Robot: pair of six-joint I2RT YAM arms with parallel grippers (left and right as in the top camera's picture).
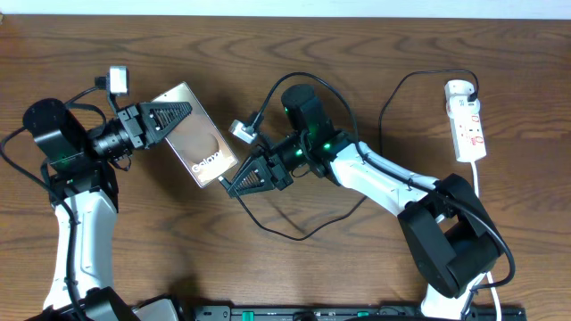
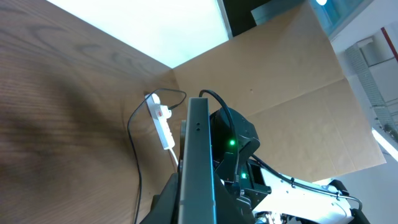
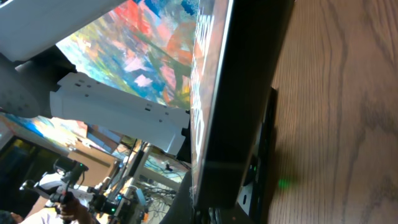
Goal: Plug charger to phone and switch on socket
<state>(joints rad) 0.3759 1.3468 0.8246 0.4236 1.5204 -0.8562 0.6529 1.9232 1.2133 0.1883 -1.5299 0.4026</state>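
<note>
Left hand (image 1: 186, 112) is clamped tight on the phone (image 1: 200, 139), screen up, left of centre over the worktop (image 1: 357, 36). Right hand (image 1: 230, 185) sits closed at the phone's lower end; whether it pinches the plug tip, I cannot tell. The charger (image 1: 294, 235) loops below that arm and runs off to the socket (image 1: 467, 125) at far right
</note>
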